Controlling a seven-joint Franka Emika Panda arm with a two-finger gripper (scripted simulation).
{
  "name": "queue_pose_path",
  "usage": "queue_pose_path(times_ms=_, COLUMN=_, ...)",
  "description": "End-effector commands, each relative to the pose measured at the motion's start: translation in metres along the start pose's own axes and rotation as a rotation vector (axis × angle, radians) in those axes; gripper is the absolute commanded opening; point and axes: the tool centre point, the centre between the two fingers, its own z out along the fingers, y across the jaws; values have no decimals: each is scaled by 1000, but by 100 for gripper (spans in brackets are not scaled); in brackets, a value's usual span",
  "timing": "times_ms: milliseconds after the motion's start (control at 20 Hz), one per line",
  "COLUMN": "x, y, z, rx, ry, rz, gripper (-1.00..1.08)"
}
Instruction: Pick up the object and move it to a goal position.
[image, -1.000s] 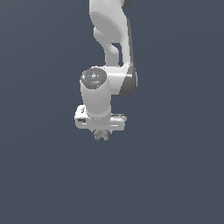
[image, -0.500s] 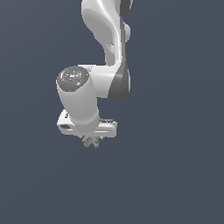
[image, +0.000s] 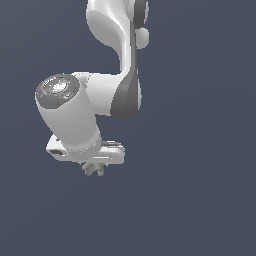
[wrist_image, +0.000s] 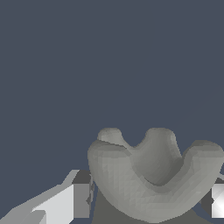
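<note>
The white, glossy-jointed Franka arm (image: 117, 60) fills the upper middle of the exterior view, its last link running down to a rounded white wrist housing with a grey dial-like cap (image: 57, 90). Below that sits the white gripper bar (image: 87, 152), and the gripper (image: 94, 167) points downward from it against a plain dark blue-grey backdrop. No counter, floor or goal marker shows in either view.

The small grey-beige lumpy object with stubby prongs (image: 93, 169) sits directly under the gripper bar, touching it from below and much narrower than it. In the wrist view the same object (wrist_image: 153, 175) looms large, its rounded lobes rising between a white finger (wrist_image: 65, 203) on one side and a sliver of the other finger at the frame edge. The fingers stand closed against the object from both sides; contact on the second side is mostly cut off by the frame, so the hold there is inferred.

Assessment of progress: the pick-up appears done, since the object hangs in the grip with nothing visible beneath it. What remains is the carry to the goal position. As no goal is visible, the remaining distance cannot be judged. The grip looks adequate, though the object's lumpy form gives the fingers uneven seating.
</note>
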Motion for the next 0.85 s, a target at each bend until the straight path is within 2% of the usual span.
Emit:
queue_pose_path(times_ms=0, x=7, y=4, z=-4, rx=0, ry=0, rz=0, gripper=-100)
queue_pose_path(times_ms=800, x=23, y=15, z=-13, rx=0, ry=0, rz=0, gripper=-100)
